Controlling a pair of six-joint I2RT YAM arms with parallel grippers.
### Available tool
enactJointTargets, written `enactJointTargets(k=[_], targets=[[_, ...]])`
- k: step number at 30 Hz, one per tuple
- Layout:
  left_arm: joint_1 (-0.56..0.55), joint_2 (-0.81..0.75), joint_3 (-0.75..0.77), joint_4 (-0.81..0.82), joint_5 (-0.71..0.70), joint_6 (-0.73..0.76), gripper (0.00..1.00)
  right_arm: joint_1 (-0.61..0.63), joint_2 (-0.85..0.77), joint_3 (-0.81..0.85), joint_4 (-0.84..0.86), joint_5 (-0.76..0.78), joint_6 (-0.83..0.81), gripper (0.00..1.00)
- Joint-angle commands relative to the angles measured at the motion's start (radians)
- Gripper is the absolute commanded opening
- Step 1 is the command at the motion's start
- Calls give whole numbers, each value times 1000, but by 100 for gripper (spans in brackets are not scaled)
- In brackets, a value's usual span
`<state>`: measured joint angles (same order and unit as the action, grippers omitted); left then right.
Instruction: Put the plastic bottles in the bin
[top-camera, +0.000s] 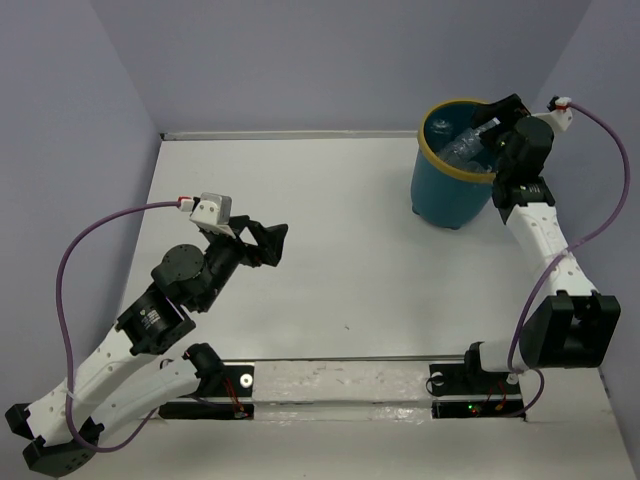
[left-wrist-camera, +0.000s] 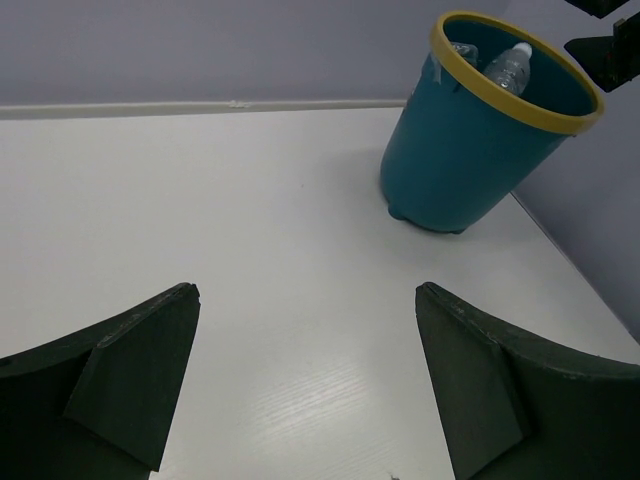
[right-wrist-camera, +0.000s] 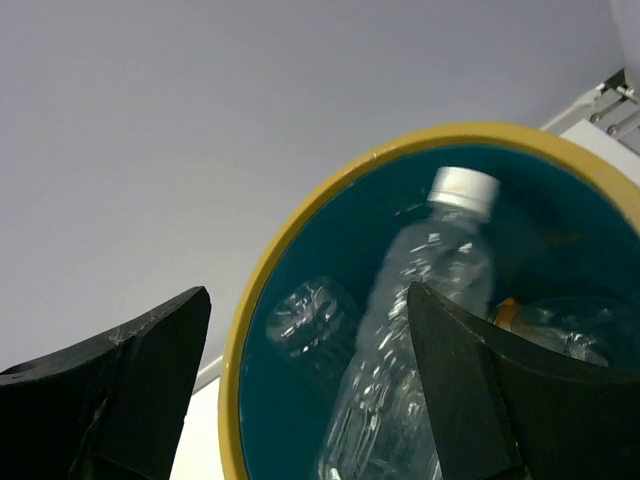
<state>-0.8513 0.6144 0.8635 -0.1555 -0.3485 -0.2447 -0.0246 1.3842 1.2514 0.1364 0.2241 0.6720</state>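
Note:
The teal bin with a yellow rim stands at the back right of the table; it also shows in the left wrist view and the right wrist view. Inside it lies a clear bottle with a white cap, leaning against the wall, another clear bottle beside it, and a bit of orange. My right gripper hangs open and empty over the bin's rim. My left gripper is open and empty above the table at left centre.
The white table is bounded by grey walls at the back and left. A metal rail runs along the near edge between the arm bases.

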Motion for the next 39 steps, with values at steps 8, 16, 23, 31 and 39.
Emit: enactJointTargets(k=[8,16,23,31,39], targets=[[-3,19,-3,33,-73,5,99,5,-203,2,-26,-135,-44,80],[-3,1,-30,99,-81,-7,99,5,-487,-197,66,-610,23,100],[-2,-1,-3,126,-56,-41,99,5,-686,-493,273,-974,194,100],[-3,-28,51,122,-40,-73,99,5,-853,-581,269,-1045,150,100],[-3,-156,3,89,-92,-128,99,5,-916,-480,172,-974,121,100]])
